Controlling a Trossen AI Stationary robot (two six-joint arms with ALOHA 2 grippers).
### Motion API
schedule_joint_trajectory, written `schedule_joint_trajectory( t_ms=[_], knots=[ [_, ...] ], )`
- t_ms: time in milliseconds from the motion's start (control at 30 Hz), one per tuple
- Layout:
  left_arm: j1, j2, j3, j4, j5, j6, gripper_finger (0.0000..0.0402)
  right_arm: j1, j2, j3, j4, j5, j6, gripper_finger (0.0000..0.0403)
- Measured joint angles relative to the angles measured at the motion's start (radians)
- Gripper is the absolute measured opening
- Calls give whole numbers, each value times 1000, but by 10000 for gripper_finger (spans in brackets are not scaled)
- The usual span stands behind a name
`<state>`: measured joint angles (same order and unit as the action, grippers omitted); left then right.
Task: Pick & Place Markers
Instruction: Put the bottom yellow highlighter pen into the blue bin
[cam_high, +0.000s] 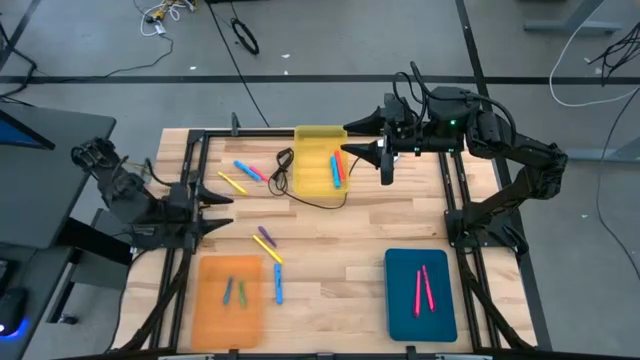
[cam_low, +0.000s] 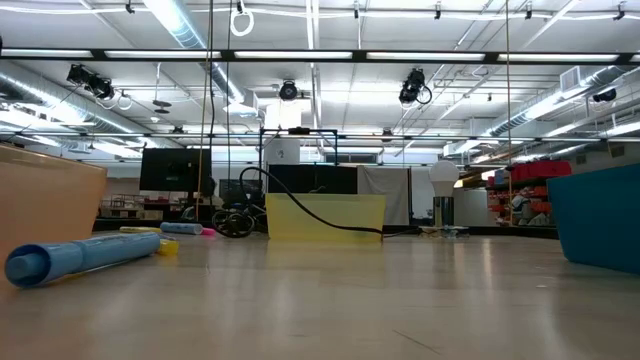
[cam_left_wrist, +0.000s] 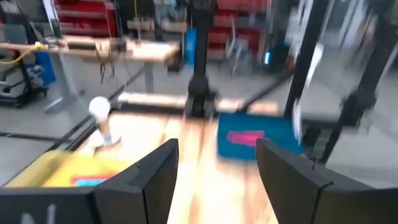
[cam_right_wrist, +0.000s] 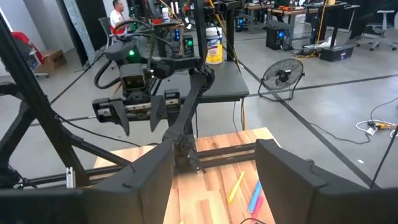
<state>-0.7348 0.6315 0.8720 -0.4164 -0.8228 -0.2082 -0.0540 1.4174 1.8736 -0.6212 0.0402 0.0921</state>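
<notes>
Both arms hang above the tabletop (cam_high: 340, 250) with nothing in their grip. The right claw (cam_high: 362, 137) is spread and empty above the yellow tray (cam_high: 318, 160), probably because markers (cam_high: 336, 168) are being put into trays. The left claw (cam_high: 218, 212) is parted too, at the left edge. More markers lie in the orange tray (cam_high: 228, 300) and teal tray (cam_high: 420, 295); loose markers (cam_high: 266, 243) wait between them.
</notes>
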Motion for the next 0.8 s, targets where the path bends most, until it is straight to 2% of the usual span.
schedule_joint_trajectory(
  t_ms=[167,400,567,800],
  knots=[
    [73,90,153,-307,121,-74,220,0,0,0,0,-4,-1,223],
    [221,234,315,-540,389,-2,220,0,0,0,0,-5,-1,223],
    [318,328,373,-605,557,75,220,0,0,0,-1,-5,-1,223],
    [407,443,424,-632,688,176,220,0,0,0,-10,-7,0,223]
  ],
)
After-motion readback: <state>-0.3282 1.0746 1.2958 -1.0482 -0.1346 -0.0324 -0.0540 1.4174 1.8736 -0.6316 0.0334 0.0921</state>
